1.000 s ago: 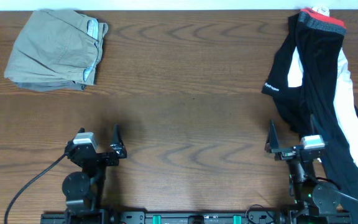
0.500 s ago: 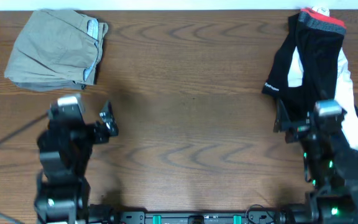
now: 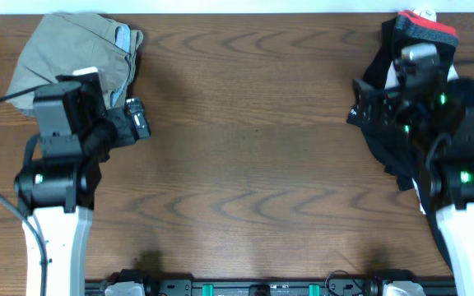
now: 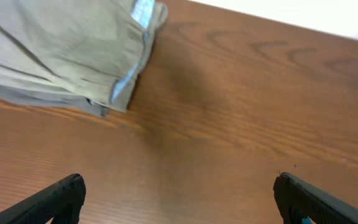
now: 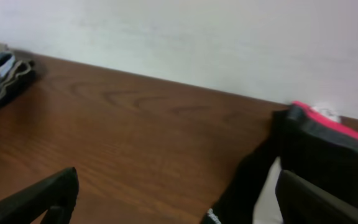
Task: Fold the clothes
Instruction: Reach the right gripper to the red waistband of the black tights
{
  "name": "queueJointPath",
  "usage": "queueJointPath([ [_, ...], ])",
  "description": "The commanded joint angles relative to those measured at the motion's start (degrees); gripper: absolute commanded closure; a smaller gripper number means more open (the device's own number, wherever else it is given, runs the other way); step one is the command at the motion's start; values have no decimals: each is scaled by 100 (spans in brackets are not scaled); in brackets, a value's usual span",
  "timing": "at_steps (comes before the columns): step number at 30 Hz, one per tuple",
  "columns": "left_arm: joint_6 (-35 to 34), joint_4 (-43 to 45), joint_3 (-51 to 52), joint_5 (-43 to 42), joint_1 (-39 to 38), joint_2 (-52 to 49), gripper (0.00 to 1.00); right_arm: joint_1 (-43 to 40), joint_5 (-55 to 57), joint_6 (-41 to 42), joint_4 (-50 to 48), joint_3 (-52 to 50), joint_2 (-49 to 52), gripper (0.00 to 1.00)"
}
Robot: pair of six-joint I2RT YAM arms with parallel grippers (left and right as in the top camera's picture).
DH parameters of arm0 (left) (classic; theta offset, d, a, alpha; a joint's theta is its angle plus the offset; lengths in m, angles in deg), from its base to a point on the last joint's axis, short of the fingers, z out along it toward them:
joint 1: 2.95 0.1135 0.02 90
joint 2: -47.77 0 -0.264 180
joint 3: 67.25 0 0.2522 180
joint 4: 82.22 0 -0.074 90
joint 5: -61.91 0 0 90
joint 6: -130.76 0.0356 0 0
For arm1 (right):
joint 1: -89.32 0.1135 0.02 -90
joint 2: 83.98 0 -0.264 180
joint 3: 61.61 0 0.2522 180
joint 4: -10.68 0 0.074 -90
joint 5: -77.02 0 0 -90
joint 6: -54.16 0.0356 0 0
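While left fingers (image 4: 55, 200) and right fingers (image 5: 47, 196) stand wide | black pants (image 5: 316, 149): one | khaki trousers (image 4: 55, 56): one

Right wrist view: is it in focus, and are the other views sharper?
Right wrist view: soft throughout, the black pants blurred, the wall pale. Left wrist view: slightly blurred, the khaki trousers smeared. Overhead view: sharpest, the table grain clear.

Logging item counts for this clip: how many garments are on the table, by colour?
Black pants: 1
Khaki trousers: 1
Total: 2
The white fabric showing by the pants is not counted; I cannot tell whether it is a separate piece.
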State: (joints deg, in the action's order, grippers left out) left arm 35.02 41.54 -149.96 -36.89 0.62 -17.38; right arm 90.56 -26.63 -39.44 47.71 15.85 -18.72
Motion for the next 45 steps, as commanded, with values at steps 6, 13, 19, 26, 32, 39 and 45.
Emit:
queueJointPath([
  [6,72,146,-131,-1322,-90,-1051,2,-9,-380,-37,1005,1252,1392,1],
  [13,-96,1360,-131,-1996,-212,-1912,2,-9,-608,-35,1215,1425,1694,1],
  [19,-1069,1871,-131,-2365,-212,-2546,2,-9,-522,227,1123,1425,1694,1],
  [26,-1150,1952,-131,-2382,-216,-2776,2,-9,-251,177,1119,1425,1696,1],
  [32,-1147,2118,-258,-2356,-249,-2765,2,-11,280,177,1128,1429,1720,1],
  [39,-573,2157,-1003,-1799,-621,-2765,2,-22,1021,-146,1088,1484,1797,1],
  [45,-72,2155,-1692,-638,-1222,-2765,2,-136,1266,-490,1123,1906,2218,1],
])
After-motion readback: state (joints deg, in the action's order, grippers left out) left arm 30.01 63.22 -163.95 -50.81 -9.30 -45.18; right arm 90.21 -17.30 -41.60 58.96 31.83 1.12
